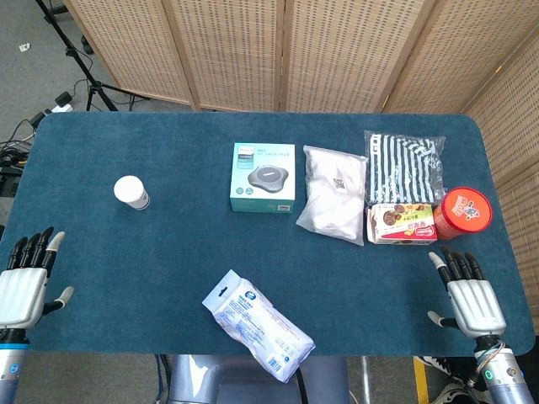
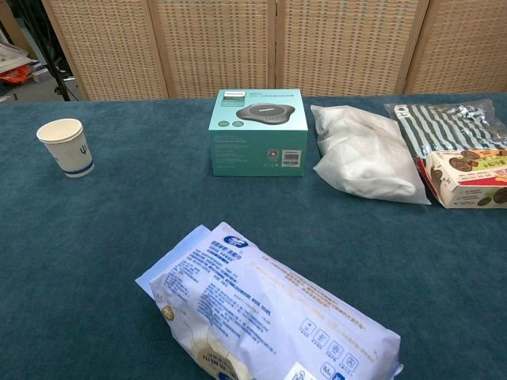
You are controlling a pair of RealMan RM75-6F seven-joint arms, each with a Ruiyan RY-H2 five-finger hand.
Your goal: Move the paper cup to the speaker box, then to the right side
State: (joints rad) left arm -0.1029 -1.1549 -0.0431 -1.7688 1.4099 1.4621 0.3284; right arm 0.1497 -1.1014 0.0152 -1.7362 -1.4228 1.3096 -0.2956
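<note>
The paper cup [image 1: 132, 193] stands upright on the blue table [image 1: 168, 278], out toward nine o'clock from the table's middle, with nothing touching it. In the chest view the cup [image 2: 66, 147] shows a white body with a small blue mark and an open mouth.

The speaker box [image 1: 264, 177], teal with a grey round speaker pictured on its lid, lies flat near the middle of the table, at three o'clock from the cup and well apart from it. Just beside the box at three o'clock lies a white plastic bag [image 1: 333, 204]. Beyond that, at about two o'clock from the centre, is a striped packet [image 1: 404, 166], with a snack box [image 1: 402, 223] touching its near edge and a red round tin [image 1: 461, 214] just beside the snack box at three o'clock. A pack of wipes [image 1: 257, 325] lies tilted at six o'clock, near the front edge.

The left hand [image 1: 24, 282] hovers over the table's eight o'clock corner, palm down, fingers spread wide and holding nothing, well apart from the cup. The right hand [image 1: 470, 295] hovers over the four o'clock corner, also flat with fingers apart and nothing in it, near the red tin but not touching it. Neither hand appears in the chest view.
</note>
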